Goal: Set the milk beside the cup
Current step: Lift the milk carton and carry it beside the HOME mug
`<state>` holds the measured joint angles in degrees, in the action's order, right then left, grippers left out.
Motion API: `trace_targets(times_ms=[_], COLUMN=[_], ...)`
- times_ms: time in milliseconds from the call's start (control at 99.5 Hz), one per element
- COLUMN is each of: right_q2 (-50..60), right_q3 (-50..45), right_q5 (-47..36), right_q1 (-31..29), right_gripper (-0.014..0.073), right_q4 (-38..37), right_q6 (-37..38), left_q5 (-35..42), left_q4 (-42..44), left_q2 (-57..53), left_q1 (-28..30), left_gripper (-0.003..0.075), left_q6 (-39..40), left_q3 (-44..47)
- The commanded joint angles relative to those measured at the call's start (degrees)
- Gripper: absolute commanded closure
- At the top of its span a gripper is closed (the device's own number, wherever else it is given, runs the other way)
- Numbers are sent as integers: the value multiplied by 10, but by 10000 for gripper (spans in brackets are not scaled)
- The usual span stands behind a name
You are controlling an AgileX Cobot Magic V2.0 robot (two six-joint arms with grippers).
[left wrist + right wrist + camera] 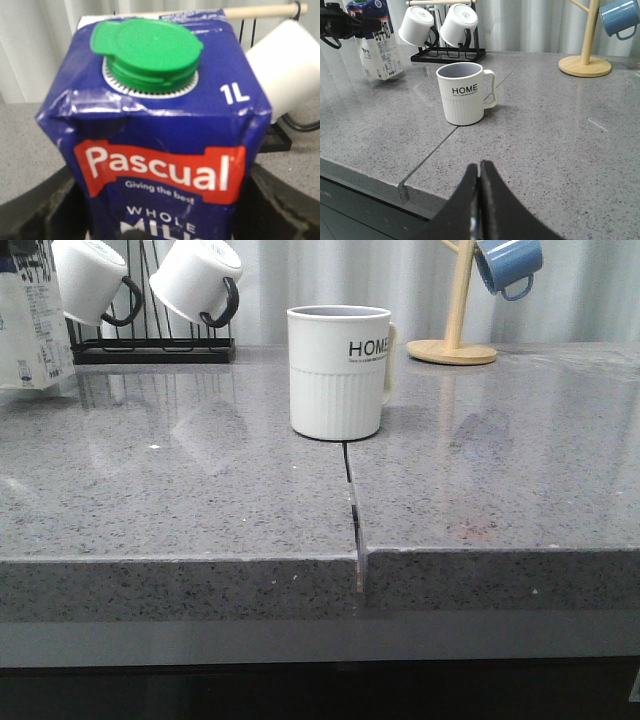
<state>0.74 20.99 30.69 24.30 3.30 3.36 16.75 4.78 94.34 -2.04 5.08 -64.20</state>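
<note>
One milk carton (376, 44) is in view, and one ribbed white cup (338, 371) lettered "HOME". Apart from the cup there are three other mugs: two plain white ones with black handles, one (95, 278) beside the other (198, 280), hung mouth-down on a black wire rack (150, 348), and one blue mug (507, 264) hanging on a wooden mug tree (455, 310).

Taking the cup as the landmark: it stands upright on the grey speckled counter (180, 490), on the seam (351, 502) between the two slabs, its handle turned to the robot's right. The milk is well to the left of the cup and slightly farther back, near the rack, and well apart from the cup. The carton's long axis is close to vertical, its blue top with the green screw cap (147, 52) pointing upward; in the right wrist view its base looks just clear of the counter, though that is hard to judge. The rack with the two white mugs lies behind and left of the cup; the mug tree stands behind and right of it.

The left gripper (160, 220) grasps the milk, its dark fingers (280, 200) flanking the carton's sides below the red "Pascual" band. The right gripper (479, 200) is clenched with nothing between its fingers, which meet tip to tip, and hangs in front of the cup.
</note>
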Motion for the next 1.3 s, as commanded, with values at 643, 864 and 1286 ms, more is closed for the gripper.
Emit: trace_targets(times_ms=[643, 864, 1286], right_q2=[6, 6, 6], right_q3=[12, 12, 12], right_q5=[-43, -43, -43], right_q1=[-1, -1, -1], right_gripper=[664, 664, 664], right_q4=[-6, -6, -6], right_q6=[-4, -4, -4], left_q5=[49, 112, 157], left_q4=[-10, -56, -73], left_q2=[-192, -153, -78], left_q1=[-142, -184, -259], left_gripper=[530, 530, 530], left_q6=[4, 4, 4], left_q3=[132, 131, 117])
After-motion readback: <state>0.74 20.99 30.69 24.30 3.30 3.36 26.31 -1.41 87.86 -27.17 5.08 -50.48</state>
